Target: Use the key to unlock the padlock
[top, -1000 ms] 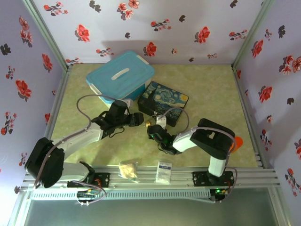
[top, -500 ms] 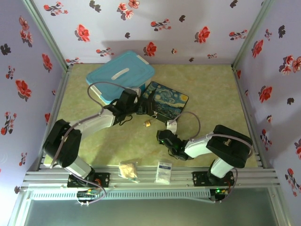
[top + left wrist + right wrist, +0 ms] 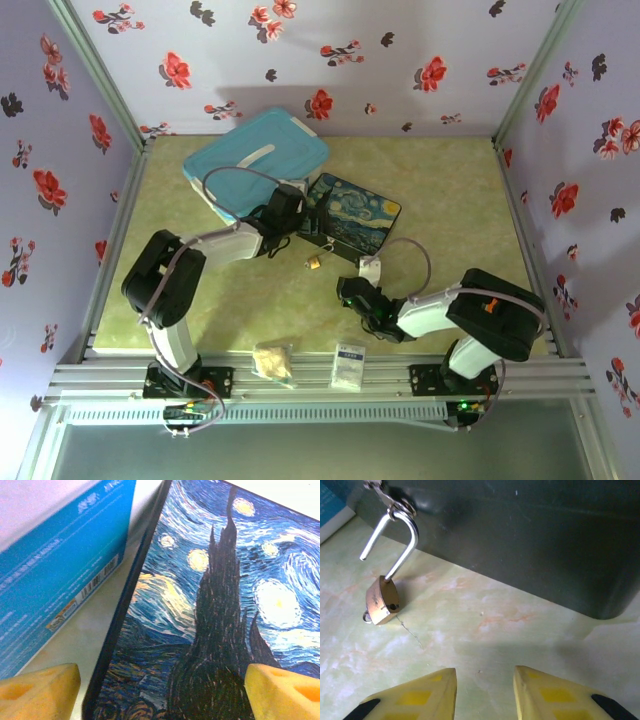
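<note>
With the shackle (image 3: 405, 550) of the padlock (image 3: 382, 600) apparently sprung free, left hand (image 3: 160, 690) and right hand (image 3: 485, 695), both open and empty, should avoid nudging it.

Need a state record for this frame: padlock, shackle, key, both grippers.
padlock: brass body on the table, beside the painted box
shackle: swung open, one leg free, hooked through a ring on the box
key: cannot tell
left gripper: jaws open, empty, over the box lid
right gripper: jaws open, empty, short of the padlock
</note>
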{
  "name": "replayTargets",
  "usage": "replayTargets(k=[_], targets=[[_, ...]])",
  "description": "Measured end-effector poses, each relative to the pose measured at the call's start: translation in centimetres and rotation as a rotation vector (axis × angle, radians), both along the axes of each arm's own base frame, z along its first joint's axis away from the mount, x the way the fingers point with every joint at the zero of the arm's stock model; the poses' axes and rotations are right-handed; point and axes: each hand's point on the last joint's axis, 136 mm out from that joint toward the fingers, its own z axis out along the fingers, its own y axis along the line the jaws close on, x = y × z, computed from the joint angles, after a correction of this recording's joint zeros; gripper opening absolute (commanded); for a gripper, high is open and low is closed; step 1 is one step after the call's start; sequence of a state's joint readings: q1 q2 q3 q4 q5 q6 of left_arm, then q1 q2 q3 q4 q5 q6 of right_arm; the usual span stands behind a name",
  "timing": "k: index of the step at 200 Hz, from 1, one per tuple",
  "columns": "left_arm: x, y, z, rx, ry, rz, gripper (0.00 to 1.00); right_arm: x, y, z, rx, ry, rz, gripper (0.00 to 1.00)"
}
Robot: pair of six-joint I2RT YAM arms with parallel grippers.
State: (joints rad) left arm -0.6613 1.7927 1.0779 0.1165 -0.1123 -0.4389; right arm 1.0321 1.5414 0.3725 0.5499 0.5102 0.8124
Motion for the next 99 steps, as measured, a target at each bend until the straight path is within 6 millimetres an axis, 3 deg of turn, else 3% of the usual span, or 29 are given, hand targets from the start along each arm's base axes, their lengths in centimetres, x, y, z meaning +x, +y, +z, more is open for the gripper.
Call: replayTargets(k=[29,47,99], targets=[[-0.3,-0.5,-0.1,-0.02,-0.006,-0.019,0.69,0.1,-0.4,0.8,0.013,-0.021,-0.014,0.37],[-0.9,-0.8,-0.2,-0.033,-0.012,-0.032,0.68,0.0,-0.9,1.0,0.011,-0.025,-0.023,0.38],[-5.8,-3.2,-0.2,-0.079,0.015,-0.113,0.65,-0.9,-3.0,0.8,-0.009,-0.026,-0.041,0.46]])
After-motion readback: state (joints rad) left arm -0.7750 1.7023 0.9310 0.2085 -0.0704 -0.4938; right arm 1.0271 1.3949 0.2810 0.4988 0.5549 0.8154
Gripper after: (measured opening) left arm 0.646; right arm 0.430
